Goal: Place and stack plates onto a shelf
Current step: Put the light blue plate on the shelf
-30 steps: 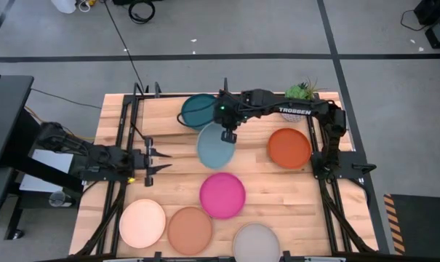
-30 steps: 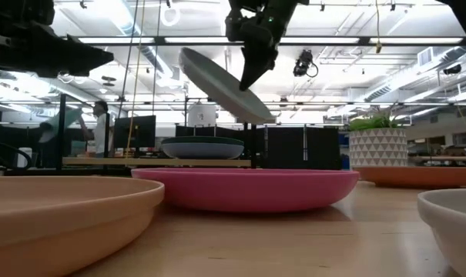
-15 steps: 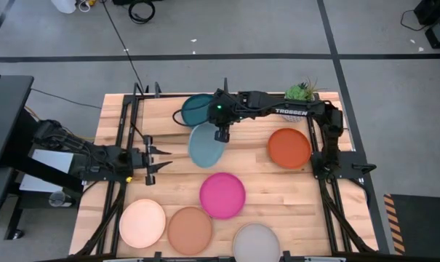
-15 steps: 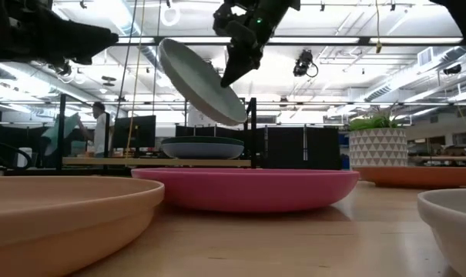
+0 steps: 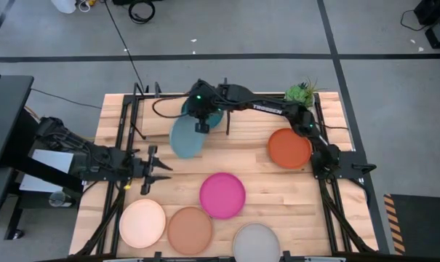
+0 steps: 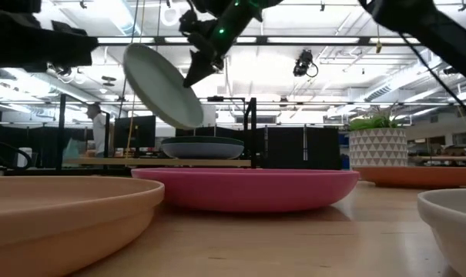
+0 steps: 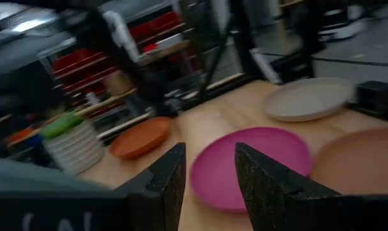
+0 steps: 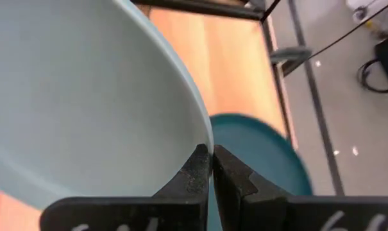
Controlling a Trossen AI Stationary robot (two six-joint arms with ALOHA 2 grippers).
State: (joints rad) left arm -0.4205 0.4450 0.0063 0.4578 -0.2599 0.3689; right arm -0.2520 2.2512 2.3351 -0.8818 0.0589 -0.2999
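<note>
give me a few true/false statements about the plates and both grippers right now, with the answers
1. The right gripper is shut on the rim of the light teal plate, which hangs tilted in the air. True.
2. The magenta plate is stacked on the dark teal plate. False: it lies alone on the table, nearer the front.
3. The left gripper holds the cream-peach plate. False: its fingers are apart and empty, and that plate lies flat on the table.
4. The dark teal plate sits on the shelf at the back. True.
5. The orange-red plate is being carried by the right arm. False: it rests on the table.
</note>
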